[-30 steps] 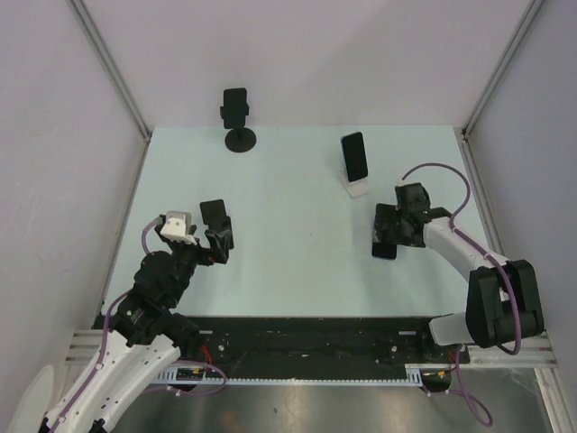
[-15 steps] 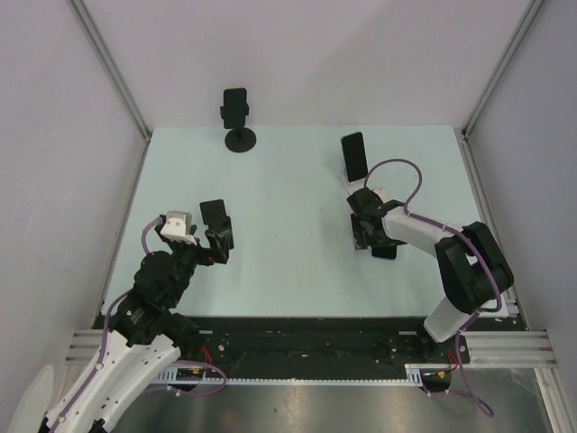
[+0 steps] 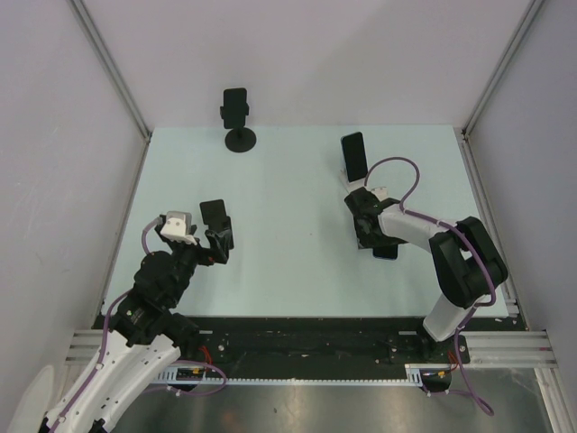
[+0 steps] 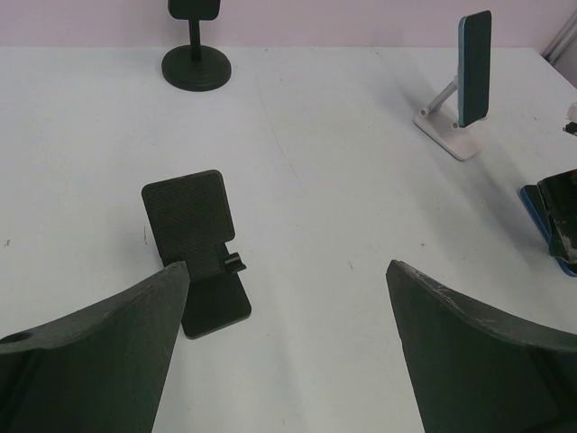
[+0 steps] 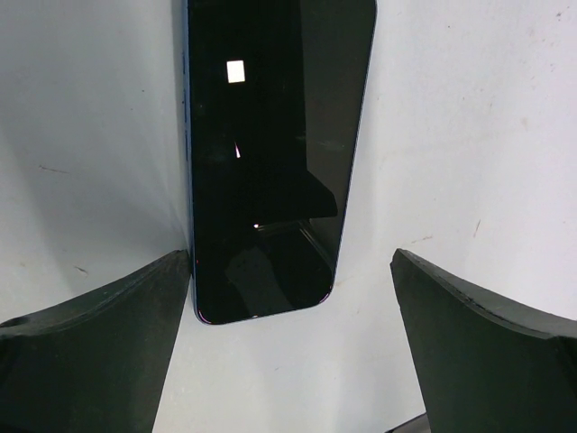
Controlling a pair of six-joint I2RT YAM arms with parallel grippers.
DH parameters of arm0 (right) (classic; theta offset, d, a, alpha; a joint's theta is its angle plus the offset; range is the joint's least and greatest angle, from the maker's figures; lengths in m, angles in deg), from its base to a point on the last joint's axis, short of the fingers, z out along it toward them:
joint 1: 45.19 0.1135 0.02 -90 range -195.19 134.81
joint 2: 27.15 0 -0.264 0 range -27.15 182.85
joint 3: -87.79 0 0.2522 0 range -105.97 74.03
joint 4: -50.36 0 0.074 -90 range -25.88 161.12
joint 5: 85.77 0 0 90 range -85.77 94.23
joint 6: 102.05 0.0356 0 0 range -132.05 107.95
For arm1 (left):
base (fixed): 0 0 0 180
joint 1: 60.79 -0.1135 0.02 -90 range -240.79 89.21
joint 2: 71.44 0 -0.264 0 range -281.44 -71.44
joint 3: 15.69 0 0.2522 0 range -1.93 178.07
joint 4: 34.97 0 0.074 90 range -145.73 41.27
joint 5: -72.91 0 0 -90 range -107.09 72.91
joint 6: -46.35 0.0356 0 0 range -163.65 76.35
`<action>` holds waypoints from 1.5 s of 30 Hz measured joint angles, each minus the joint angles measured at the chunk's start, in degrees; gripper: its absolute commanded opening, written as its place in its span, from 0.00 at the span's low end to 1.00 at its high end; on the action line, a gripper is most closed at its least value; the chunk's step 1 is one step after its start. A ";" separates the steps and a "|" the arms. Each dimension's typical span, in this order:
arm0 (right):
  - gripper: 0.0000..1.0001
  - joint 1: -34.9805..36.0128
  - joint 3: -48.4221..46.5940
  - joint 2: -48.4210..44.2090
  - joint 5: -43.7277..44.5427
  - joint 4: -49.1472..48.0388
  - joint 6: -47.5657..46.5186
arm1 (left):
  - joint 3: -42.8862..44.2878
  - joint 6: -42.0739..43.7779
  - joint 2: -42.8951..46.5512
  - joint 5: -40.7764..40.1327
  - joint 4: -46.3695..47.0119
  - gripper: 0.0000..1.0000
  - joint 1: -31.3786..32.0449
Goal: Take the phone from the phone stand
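Observation:
A dark-screened phone with a blue edge (image 5: 270, 153) lies flat on the table; in the top view (image 3: 387, 252) it peeks out beside my right wrist. My right gripper (image 5: 288, 307) is open and empty, its fingers either side of the phone's near end; in the top view it (image 3: 368, 228) is just in front of the white stand. That white phone stand (image 3: 358, 188) holds a second phone (image 3: 353, 155) upright. My left gripper (image 4: 284, 316) is open and empty beside an empty black stand (image 4: 194, 244).
A black round-base stand (image 3: 239, 138) holds a phone (image 3: 235, 104) at the far left edge. Grey walls and metal posts close the table on three sides. The white stand with its phone also shows in the left wrist view (image 4: 451, 135).
My right gripper has swung left and turned, ending over the flat phone next to the white stand. The flat phone stays on the table. The left arm has not moved.

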 measured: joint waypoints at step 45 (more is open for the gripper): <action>1.00 -0.26 0.13 -20.74 -6.97 -0.17 -1.14 | -0.07 -0.20 -3.80 -1.79 0.20 0.99 0.00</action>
